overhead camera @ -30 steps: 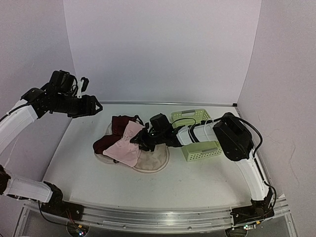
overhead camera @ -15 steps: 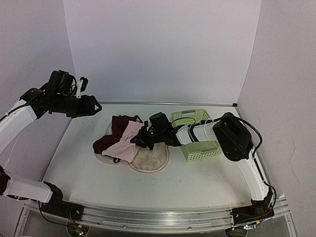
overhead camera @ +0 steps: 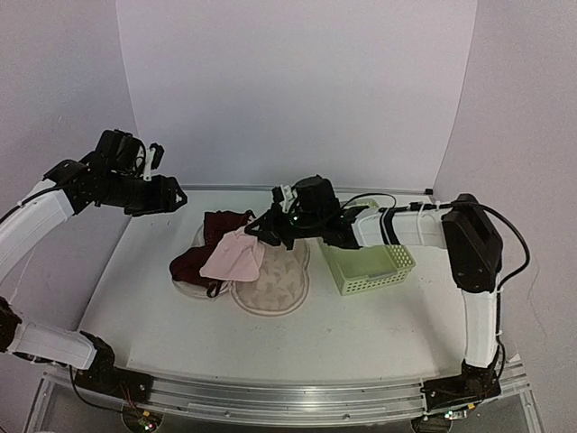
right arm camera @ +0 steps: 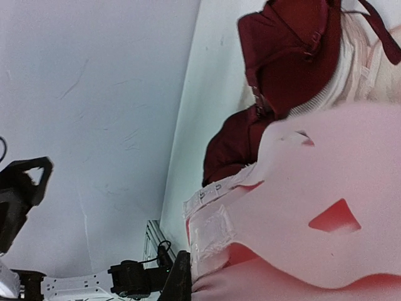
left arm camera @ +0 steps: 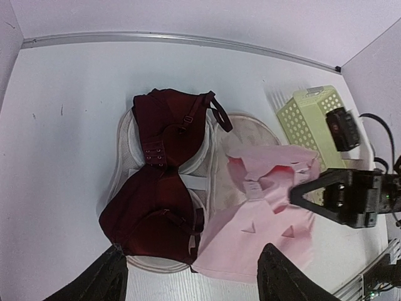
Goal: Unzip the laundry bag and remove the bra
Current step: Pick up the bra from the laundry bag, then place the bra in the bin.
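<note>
The laundry bag [overhead camera: 275, 290] lies unzipped and spread flat, pale inside up; it also shows in the left wrist view [left arm camera: 125, 141]. The dark maroon bra [overhead camera: 200, 245] lies on its left half, seen too in the left wrist view [left arm camera: 160, 188] and the right wrist view [right arm camera: 294, 56]. My right gripper [overhead camera: 259, 228] is shut on a pale pink bra [overhead camera: 234, 259] and holds it above the bag's middle; it appears in the left wrist view [left arm camera: 299, 194], with the pink bra [left arm camera: 269, 229] hanging from it. My left gripper [overhead camera: 169, 194] is open and empty, high over the table's rear left.
A pale green mesh basket [overhead camera: 370, 266] stands right of the bag, under my right forearm; it shows in the left wrist view [left arm camera: 310, 116]. White walls close the table at the back and sides.
My right gripper has risen and swung toward the back with the pink bra, lifting it off the bag. More of the bag's right half shows. The left arm has barely moved.
</note>
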You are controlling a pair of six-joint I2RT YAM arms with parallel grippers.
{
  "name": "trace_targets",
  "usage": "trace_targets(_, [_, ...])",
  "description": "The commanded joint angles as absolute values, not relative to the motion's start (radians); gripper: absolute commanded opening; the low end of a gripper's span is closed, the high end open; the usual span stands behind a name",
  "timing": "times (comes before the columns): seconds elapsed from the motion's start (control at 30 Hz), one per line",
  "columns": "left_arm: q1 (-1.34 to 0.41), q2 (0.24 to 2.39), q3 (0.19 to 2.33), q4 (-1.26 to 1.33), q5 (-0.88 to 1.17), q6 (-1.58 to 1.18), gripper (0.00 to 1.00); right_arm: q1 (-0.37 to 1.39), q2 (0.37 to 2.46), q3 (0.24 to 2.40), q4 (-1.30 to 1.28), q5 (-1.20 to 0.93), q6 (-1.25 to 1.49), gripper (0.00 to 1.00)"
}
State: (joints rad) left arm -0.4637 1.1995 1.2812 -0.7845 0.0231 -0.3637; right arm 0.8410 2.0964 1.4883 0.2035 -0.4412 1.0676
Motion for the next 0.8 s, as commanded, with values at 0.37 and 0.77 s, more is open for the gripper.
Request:
trace_targets(0.37, [-0.465, 1.252, 1.350, -0.683, -0.013, -0.360, 0.72, 0.651, 1.706, 1.393, -0.090, -0.665, 0.619, 0.00])
trace_targets(0.77, [-0.465, 1.279, 1.344, -0.652, -0.010, -0.362, 0.72, 0.387, 1.624, 1.401, -0.517, -0.860, 0.239, 0.00])
